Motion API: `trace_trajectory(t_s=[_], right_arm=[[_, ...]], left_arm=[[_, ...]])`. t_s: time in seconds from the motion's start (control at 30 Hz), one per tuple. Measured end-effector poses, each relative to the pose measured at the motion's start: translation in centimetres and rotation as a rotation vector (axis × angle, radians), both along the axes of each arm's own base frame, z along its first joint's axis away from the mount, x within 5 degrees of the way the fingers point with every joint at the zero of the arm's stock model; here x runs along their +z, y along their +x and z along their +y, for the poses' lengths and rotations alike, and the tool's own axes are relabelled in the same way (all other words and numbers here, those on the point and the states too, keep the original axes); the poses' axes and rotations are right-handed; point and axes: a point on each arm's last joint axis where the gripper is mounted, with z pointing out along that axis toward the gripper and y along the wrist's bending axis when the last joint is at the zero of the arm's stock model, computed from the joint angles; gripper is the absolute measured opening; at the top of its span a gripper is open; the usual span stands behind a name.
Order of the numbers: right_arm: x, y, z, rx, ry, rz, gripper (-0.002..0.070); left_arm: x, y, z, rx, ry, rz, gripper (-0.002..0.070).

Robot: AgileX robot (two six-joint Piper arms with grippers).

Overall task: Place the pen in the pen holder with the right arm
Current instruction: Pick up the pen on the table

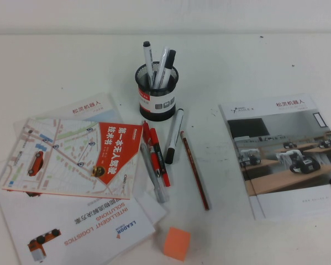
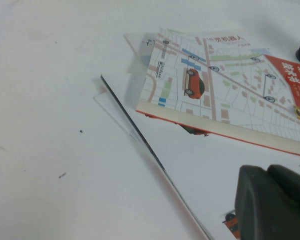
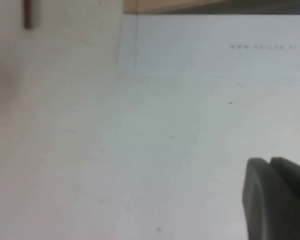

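So far nothing is done: our pen (image 1: 194,170) lies on the tabletop (image 1: 276,55) near the pen holder (image 1: 156,93). Right claw (image 3: 277,197) and left claw (image 2: 272,202) hold nothing; they're both shut.

A: Count's on! One black wire-mesh pen holder (image 1: 156,94), three pens standing in it (image 1: 161,63).

B: Loose on the table: two thick red pens with black parts (image 1: 156,152), one grey marker with a black cap (image 1: 173,137), one thin dark red pen (image 1: 194,168).

A: One orange foam cube (image 1: 177,243). Printed booklets?

B: Three stacked at left (image 1: 77,157), one at right (image 1: 281,154). Four.

A: And two grippers: left gripper (image 2: 272,202) over the left booklets, right gripper (image 3: 277,197) above bare table.
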Motion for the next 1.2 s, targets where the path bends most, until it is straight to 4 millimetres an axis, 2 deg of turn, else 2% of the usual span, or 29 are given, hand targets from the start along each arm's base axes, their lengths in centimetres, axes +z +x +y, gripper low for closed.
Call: trace_trajectory(t_s=[0.2, 0.37, 0.47, 0.73, 0.87, 1.0, 1.07, 1.2], right_arm=[[-0.4, 3.9, 3.6, 0.088, -0.238, 0.089, -0.0019], [-1.0, 8.2, 6.5, 0.095, -0.209, 0.118, -0.0019], [-1.7, 9.8, 7.8, 0.085, -0.153, 0.152, -0.0019], [-3.3, 12.9, 10.8, 0.108, -0.048, 0.213, -0.0019], [-4.1, 13.9, 13.9, 0.183, -0.087, 0.188, -0.0019], [-5.3, 14.1, 17.4, 0.258, -0.119, 0.175, -0.0019], [-5.9, 14.4, 18.4, 0.270, -0.118, 0.177, -0.0019], [-6.7, 15.4, 19.0, 0.258, -0.119, 0.180, 0.0001]], left_arm=[[0.0, 0.0, 0.0, 0.000, 0.000, 0.000, -0.0003], [0.0, 0.0, 0.0, 0.000, 0.000, 0.000, -0.0003], [0.0, 0.0, 0.0, 0.000, 0.000, 0.000, -0.0002], [0.0, 0.0, 0.0, 0.000, 0.000, 0.000, -0.0003], [0.0, 0.0, 0.0, 0.000, 0.000, 0.000, -0.0003], [0.0, 0.0, 0.0, 0.000, 0.000, 0.000, -0.0003], [0.0, 0.0, 0.0, 0.000, 0.000, 0.000, -0.0003], [0.0, 0.0, 0.0, 0.000, -0.002, 0.000, -0.0003]])
